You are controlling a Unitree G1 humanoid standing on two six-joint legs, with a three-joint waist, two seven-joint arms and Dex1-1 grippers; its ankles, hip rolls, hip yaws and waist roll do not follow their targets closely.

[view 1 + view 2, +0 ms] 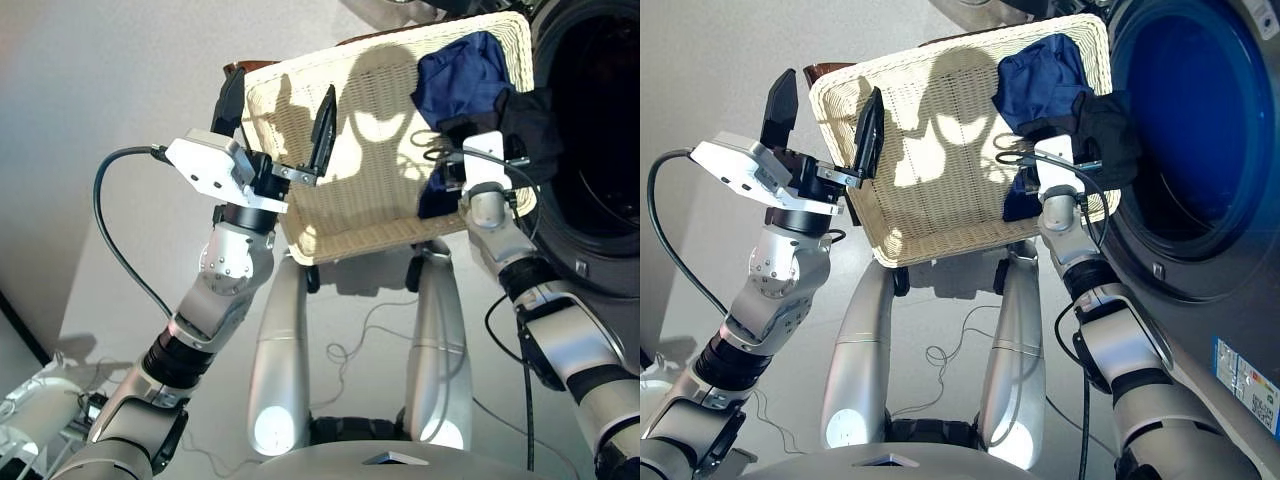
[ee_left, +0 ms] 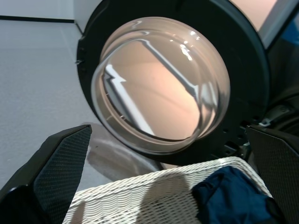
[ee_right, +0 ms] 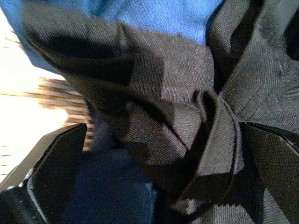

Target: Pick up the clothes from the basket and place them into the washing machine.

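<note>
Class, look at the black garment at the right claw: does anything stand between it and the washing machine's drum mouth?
Nothing visible does. The black garment hangs over the basket rim right beside the washing machine, whose drum mouth is open. The right claw is at the cloth; the navy garment lies behind it.

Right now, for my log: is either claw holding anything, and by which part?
The right claw is open over the black garment, not holding it yet. The left claw is open and empty.
</note>
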